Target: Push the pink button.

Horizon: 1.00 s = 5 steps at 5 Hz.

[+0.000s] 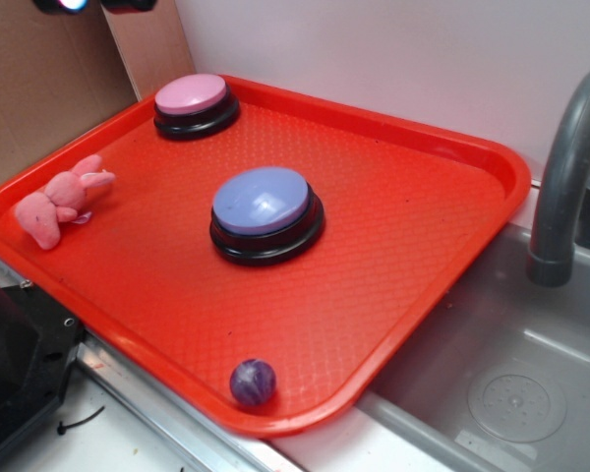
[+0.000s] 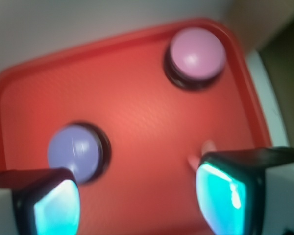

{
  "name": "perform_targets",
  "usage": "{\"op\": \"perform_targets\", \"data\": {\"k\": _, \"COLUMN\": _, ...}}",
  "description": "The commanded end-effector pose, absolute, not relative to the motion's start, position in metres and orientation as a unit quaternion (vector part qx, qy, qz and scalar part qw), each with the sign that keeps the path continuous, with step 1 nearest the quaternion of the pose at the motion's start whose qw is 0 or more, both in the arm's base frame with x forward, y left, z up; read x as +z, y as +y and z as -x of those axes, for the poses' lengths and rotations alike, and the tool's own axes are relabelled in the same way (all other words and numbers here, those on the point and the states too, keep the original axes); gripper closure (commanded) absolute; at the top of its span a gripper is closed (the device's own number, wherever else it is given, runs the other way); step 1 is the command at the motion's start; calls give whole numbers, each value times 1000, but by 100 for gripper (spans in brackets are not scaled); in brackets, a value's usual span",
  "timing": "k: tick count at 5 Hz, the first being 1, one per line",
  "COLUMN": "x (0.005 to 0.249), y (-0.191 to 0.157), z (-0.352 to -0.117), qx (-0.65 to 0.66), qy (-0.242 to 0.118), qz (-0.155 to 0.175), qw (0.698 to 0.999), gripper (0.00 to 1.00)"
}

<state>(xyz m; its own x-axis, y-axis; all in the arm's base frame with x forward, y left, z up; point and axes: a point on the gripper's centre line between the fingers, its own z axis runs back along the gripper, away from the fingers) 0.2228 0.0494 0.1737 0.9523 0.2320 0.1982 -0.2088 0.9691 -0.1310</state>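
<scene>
At the tray's [image 1: 452,246] far corner, the pink button [image 1: 191,95] (black-based) sits; gripper [image 2: 137,196] spread.

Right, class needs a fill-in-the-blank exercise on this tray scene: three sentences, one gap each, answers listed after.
1. The pink button sits in the tray's ____ corner, near the wall.
2. The small ball near the red tray's front edge is ____ in colour.
3. In the wrist view, the tool has its fingers spread ____, holding nothing.

Missing words: far; purple; open
</scene>
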Motion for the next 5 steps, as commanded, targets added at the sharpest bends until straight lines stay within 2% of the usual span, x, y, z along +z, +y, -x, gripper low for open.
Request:
{"op": "perform_targets", "data": {"k": 1, "x": 164, "y": 85, "z": -256, "qx": 168, "qy": -179, "qz": 9, "qw": 969, "gripper": 0}}
{"op": "perform_targets", "data": {"k": 2, "x": 145, "y": 101, "z": -269, "qx": 212, "qy": -171, "qz": -6, "qw": 962, "gripper": 0}}
{"op": "perform_targets", "data": {"k": 5, "x": 100, "y": 140, "z": -292, "qx": 233, "qy": -146, "qz": -12, "qw": 962, "gripper": 0}}
